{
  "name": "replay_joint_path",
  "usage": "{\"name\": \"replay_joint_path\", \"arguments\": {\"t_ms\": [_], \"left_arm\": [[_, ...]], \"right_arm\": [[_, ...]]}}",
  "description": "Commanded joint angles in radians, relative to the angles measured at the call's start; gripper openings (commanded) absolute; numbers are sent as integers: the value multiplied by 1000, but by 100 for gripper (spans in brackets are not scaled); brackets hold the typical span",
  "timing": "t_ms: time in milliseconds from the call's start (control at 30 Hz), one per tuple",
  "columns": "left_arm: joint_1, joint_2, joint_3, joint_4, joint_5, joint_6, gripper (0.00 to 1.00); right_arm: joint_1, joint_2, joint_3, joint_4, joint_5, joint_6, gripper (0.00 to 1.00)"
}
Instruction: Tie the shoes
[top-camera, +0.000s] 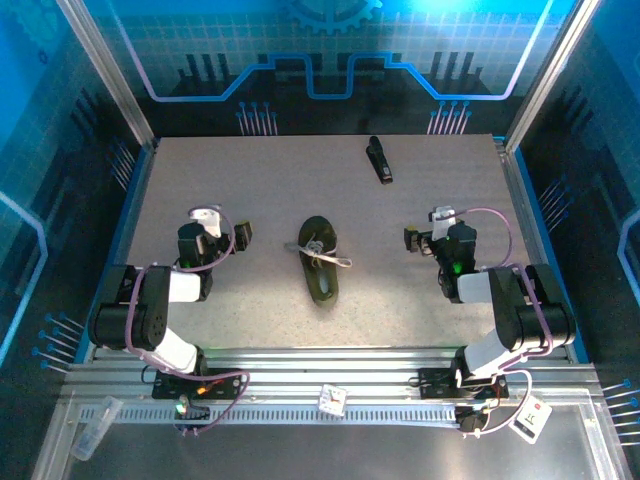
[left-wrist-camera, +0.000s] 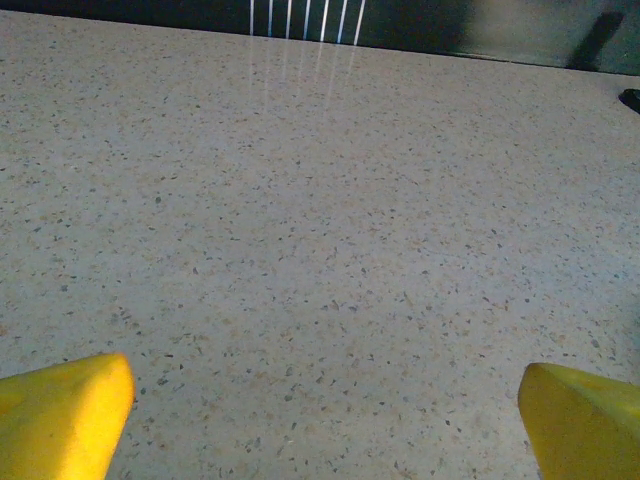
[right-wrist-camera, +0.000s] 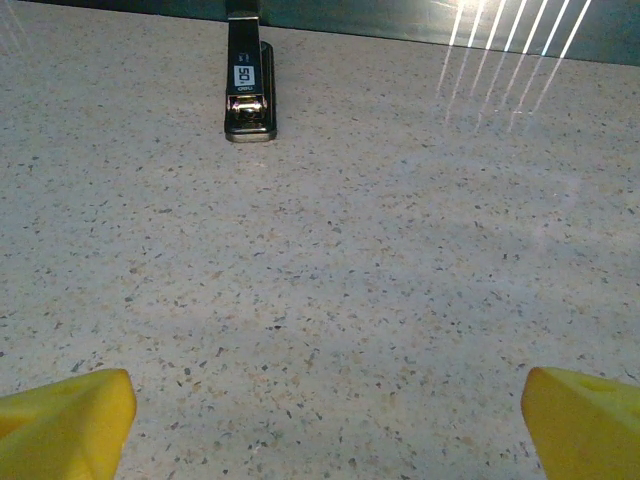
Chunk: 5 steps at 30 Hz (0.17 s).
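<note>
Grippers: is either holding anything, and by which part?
Nothing is held. The left gripper and right gripper both stand with jaws open; the shoe lies untouched between them.

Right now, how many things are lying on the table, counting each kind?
green shoe: 1
black stapler: 1
Total: 2

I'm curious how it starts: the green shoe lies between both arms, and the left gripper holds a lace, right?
No: the left gripper is open and empty, away from the shoe, as the top view shows. The shoe does lie between the arms.
</note>
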Motion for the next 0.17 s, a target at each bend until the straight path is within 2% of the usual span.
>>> {"name": "replay_joint_path", "arguments": {"t_ms": [0, 133], "left_arm": [[-5, 0, -6, 36, 17, 22, 100], [-5, 0, -7, 36, 17, 22, 99]], "right_arm": [[8, 1, 21, 27, -23, -17, 100], [8, 1, 18, 28, -22, -15, 100]]}}
